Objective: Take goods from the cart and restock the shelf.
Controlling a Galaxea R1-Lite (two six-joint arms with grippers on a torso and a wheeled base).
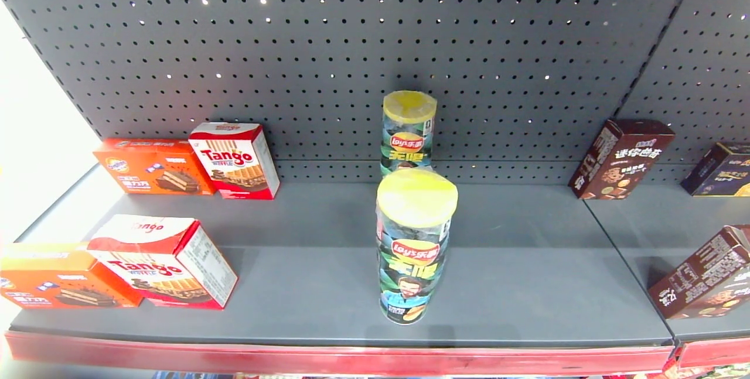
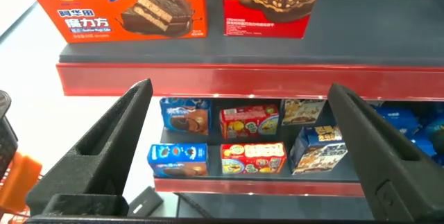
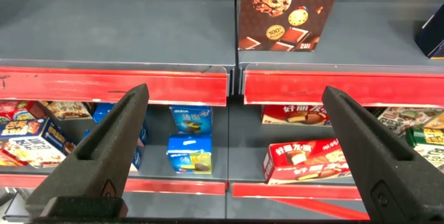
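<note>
Head view: two tall yellow-lidded crisp tubes are stood upright on the grey metal shelf. Left gripper and right gripper are spread, empty. Front tube could be toppled if clipped while restocking

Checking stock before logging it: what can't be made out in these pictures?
- Rear chip can: head view, lower part hidden behind front chip can.
- Dark rear box: head view, cut off by the picture's edge.
- Blue box: left wrist view, partly hidden by the left claw.
</note>
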